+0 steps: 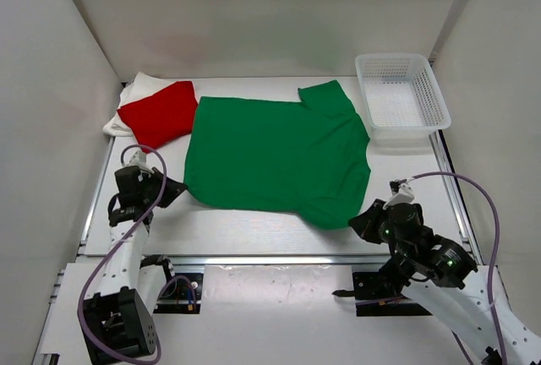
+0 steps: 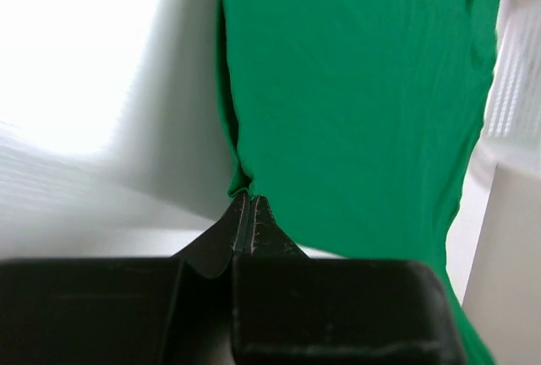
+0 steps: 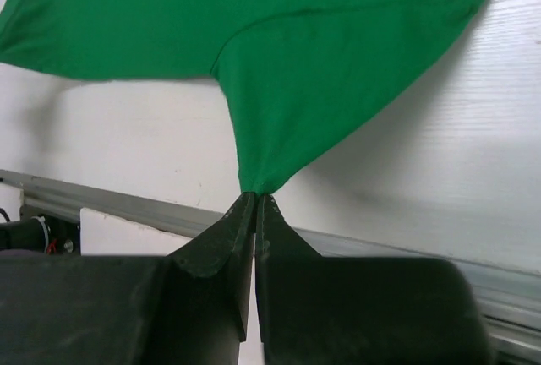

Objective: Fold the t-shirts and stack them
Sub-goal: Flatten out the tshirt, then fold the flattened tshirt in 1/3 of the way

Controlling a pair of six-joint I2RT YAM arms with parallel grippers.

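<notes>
Green t-shirt [image 1: 275, 158] spread on bench [image 1: 254, 234], near-left hem corner clamped in left claw [image 2: 251, 203], near-right sleeve tip clamped in right claw [image 3: 256, 198]. Folded red t-shirt [image 1: 161, 111] atop white t-shirt [image 1: 139, 86].

Middle: green t-shirt [image 1: 279, 154] lies over much of the table [image 1: 254, 231], its near edge held up by both tools; the rest is low, with open room above it.
Far left corner: red t-shirt [image 1: 161, 111] lies on white t-shirt [image 1: 138, 86], a low mound just beside the green one.
Far right corner: mesh basket [image 1: 404, 133] has upright walls and stands near the green sleeve; it is the tallest obstacle.
Near strip: bare table runs between the green hem and the rail [image 1: 254, 259].
Left edge: a narrow bare strip is taken up by the left tool [image 1: 176, 189], pinched on the green corner.
Right edge: bare table in front of the basket; the right tool [image 1: 359, 217] is pinched on the other near corner.
Bounds: left wall [image 1: 51, 86], back wall [image 1: 270, 10] and right wall [image 1: 499, 69] close the table in.
</notes>
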